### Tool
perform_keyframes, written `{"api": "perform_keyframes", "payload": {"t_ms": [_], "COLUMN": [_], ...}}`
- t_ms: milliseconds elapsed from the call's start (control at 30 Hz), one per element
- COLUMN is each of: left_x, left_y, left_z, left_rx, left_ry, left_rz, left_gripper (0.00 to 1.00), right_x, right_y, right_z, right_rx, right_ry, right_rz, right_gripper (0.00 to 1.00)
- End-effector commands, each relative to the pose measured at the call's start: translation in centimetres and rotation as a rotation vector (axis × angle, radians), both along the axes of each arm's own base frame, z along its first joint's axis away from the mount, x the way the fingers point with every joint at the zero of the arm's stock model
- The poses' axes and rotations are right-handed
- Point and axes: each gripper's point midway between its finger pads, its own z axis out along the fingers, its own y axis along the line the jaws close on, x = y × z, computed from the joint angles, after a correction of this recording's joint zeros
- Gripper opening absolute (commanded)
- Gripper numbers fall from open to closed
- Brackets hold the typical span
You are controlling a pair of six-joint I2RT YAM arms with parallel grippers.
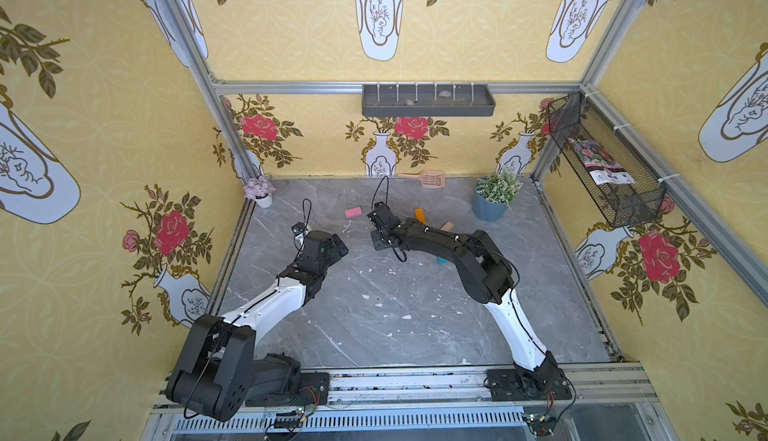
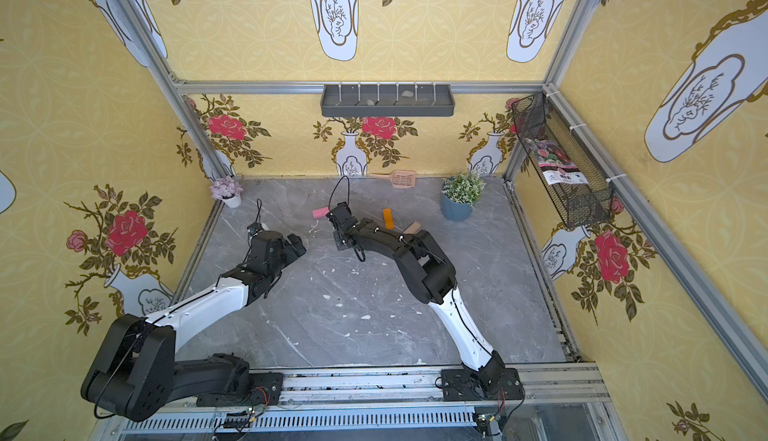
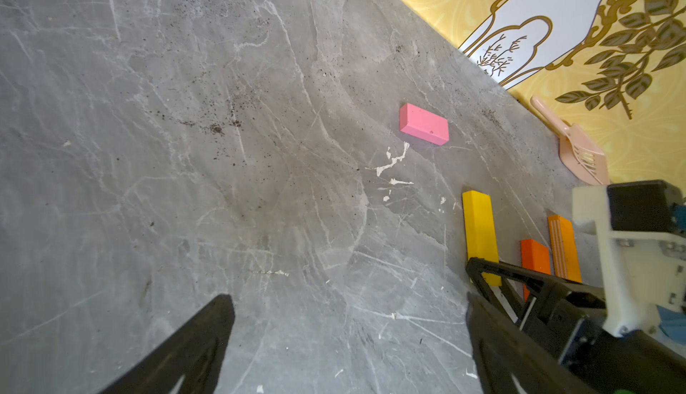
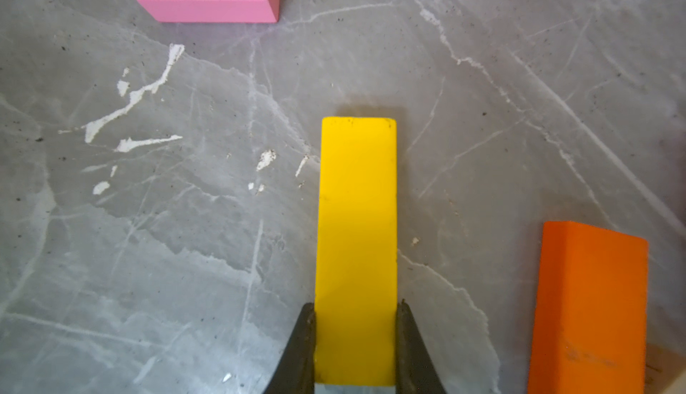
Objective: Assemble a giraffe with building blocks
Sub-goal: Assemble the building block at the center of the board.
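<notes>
Building blocks lie loose and apart on the grey table [image 1: 395, 318]. In both top views the right arm [image 1: 453, 248] reaches across the middle, and its gripper tips are hidden under the wrist. A pink block [image 1: 353, 212] lies just beyond that wrist. An orange block [image 1: 420, 215] and a tan block [image 1: 446, 226] sit beside the forearm, and a blue block [image 1: 442, 260] shows partly from under it. The left gripper [image 1: 340, 248] hovers over bare table, well apart from the pink block.

From the left wrist, the left gripper's fingers [image 3: 208, 336] stand wide apart with nothing between them. The pink block lies ahead. Off to the side the right gripper [image 3: 484, 271] pinches one end of a yellow block [image 3: 479, 232]. A second orange block [image 3: 534, 258] stands just beside that. A scoop [image 3: 579, 154] lies by the wall.

From the right wrist, the jaws are closed on the yellow block's long sides at its near end. The pink block lies ahead of it, and the second orange block is alongside, apart. Whether the yellow block rests on the table or is lifted, I cannot tell.
</notes>
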Motion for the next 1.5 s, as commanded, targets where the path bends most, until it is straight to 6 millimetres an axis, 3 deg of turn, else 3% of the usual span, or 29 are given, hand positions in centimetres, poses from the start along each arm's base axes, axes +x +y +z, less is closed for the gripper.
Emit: {"api": "perform_keyframes", "payload": {"t_ms": [0,433,467,1100,1267,1467], "left_x": [0.3,0.6,0.6,0.7,0.7,0.8], "left_y": [-0.3,-0.6,-0.6,-0.7,-0.7,-0.8], "left_z": [-0.1,-0.5,-0.5,-0.6,-0.6,-0.6], "left_rx": [-0.015,-0.011,-0.011,0.002,0.005,0.003], "left_ry": [-0.006,0.019,0.021,0.037,0.038,0.038], "left_rz": [-0.008,-0.019,-0.019,-0.026,-0.027,-0.028], "left_gripper": [0.99,0.99,0.99,0.99,0.99,0.99], "right_x": [-1.2,3.1,3.8,5.6,5.7,5.5], "right_y": [-0.3,2.3,2.9,4.5,4.8,4.6], "right_z": [-1.5,-1.8,-0.8,-1.1,-1.0,-1.1], "right_rx": [-0.032,-0.029,-0.006,0.049,0.061,0.056], "right_ry": [0.056,-0.042,-0.066,-0.095,-0.095,-0.085], "right_rz": [0.033,0.002,0.003,0.038,0.043,0.039], "right_gripper": [0.13,0.14,0.14,0.19,0.26,0.42]}}
